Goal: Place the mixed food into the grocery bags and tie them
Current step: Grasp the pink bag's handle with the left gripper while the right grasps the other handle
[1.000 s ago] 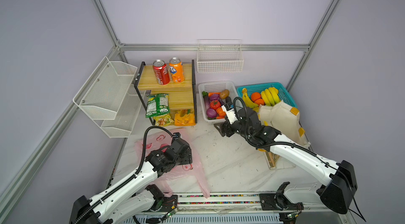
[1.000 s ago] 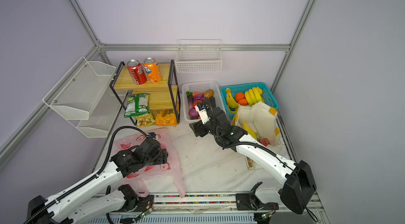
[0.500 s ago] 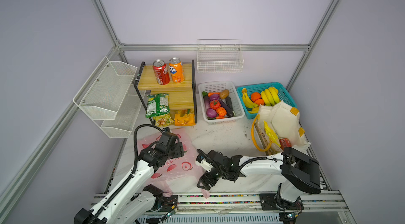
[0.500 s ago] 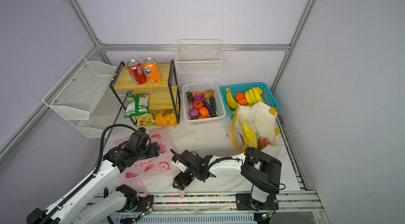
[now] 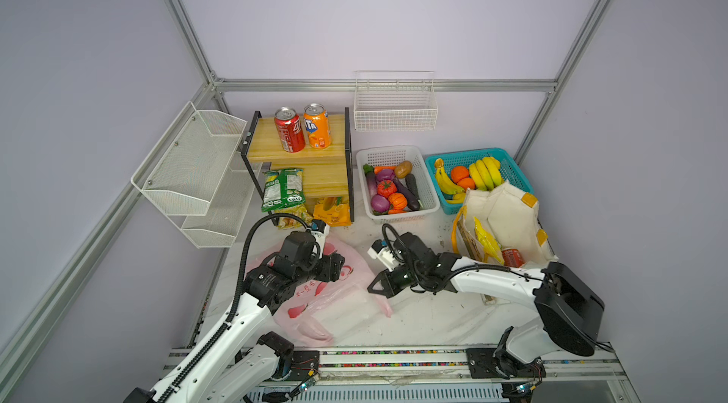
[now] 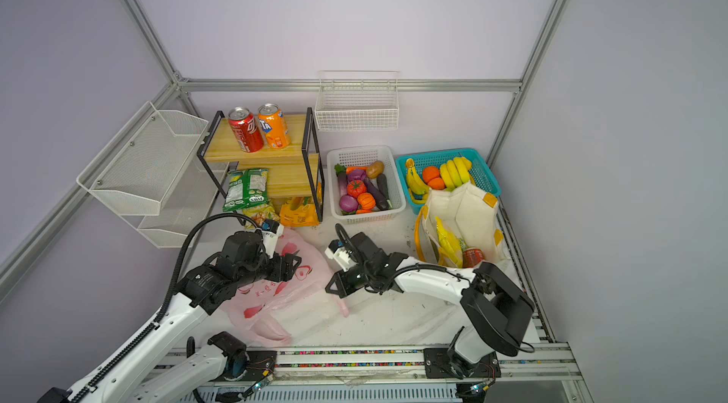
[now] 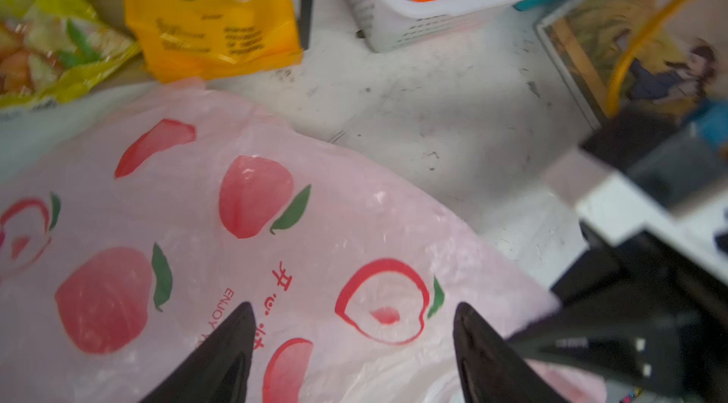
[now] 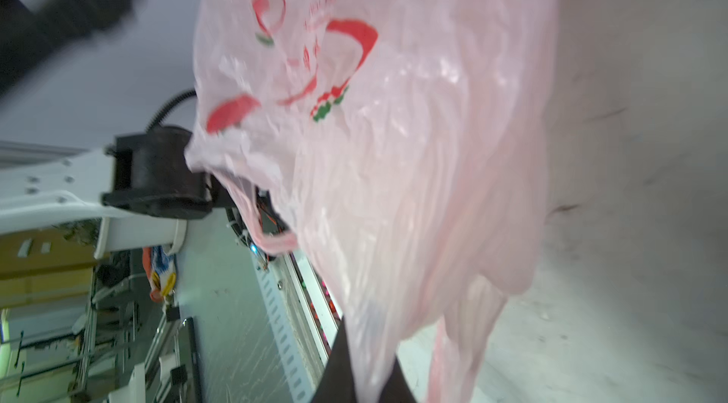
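Observation:
The pink grocery bag (image 5: 315,302) (image 6: 272,294) lies crumpled at the table's front left. My left gripper (image 7: 352,306) hovers open high over its peach prints, nothing between the fingers. My right gripper (image 8: 368,342) is shut on the bag's right edge, and the film (image 8: 394,145) hangs stretched from the jaws. The cream tote (image 5: 508,216) stands at the right, holding a yellow chip packet (image 5: 486,241) and a red can (image 5: 512,257). Tomato (image 5: 386,187), pumpkin (image 5: 397,200), onion (image 5: 379,203) and eggplant (image 5: 405,192) lie in the white basket (image 5: 429,200).
A wooden shelf (image 5: 299,153) at the back left carries a red can (image 5: 289,130), an orange can (image 5: 317,131) and green chip packets (image 5: 283,188). A teal basket (image 5: 512,172) holds bananas and oranges. Wire racks (image 5: 189,168) hang on the left wall.
My right arm swung from the white basket down to the table's front and its jaws closed on the pink bag's edge. The left gripper shifted slightly over the bag, still open.

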You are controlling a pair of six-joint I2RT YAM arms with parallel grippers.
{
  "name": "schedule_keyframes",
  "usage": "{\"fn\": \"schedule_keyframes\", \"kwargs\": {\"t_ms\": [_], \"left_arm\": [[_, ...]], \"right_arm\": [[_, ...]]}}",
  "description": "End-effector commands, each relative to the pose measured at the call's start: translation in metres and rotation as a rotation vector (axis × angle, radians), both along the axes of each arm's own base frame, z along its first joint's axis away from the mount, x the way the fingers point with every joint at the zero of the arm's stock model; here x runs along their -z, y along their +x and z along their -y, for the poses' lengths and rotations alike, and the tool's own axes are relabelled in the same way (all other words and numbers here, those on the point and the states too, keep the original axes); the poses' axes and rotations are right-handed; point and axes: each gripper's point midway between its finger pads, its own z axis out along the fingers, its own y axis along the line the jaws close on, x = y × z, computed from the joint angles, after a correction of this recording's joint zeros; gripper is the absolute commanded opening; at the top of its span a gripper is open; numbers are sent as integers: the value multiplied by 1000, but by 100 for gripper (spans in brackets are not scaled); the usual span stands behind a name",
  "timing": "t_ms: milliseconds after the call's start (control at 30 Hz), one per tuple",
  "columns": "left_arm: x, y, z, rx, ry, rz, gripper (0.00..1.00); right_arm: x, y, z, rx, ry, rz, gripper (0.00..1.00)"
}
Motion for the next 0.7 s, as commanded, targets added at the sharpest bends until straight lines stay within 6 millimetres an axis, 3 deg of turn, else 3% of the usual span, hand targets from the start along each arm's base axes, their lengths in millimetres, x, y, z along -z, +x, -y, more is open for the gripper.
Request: {"fn": "schedule_keyframes", "kwargs": {"t_ms": [0,100,233,467,667], "left_arm": [[-70,-12,38,312,19,293,77],[-75,-25,55,430,32,352,78],[-65,-29,70,414,70,340,79],[-47,-38,90,229,46,308,83],[-7,-45,85,123,147,289,83]], "right_arm": [[-36,5,20,-18,50,3,7],[-56,17,33,38,87,31,7],[-72,23,36,78,117,51,7],[-76,32,35,123,119,39,7],[-75,36,34,132,116,46,7]]}}
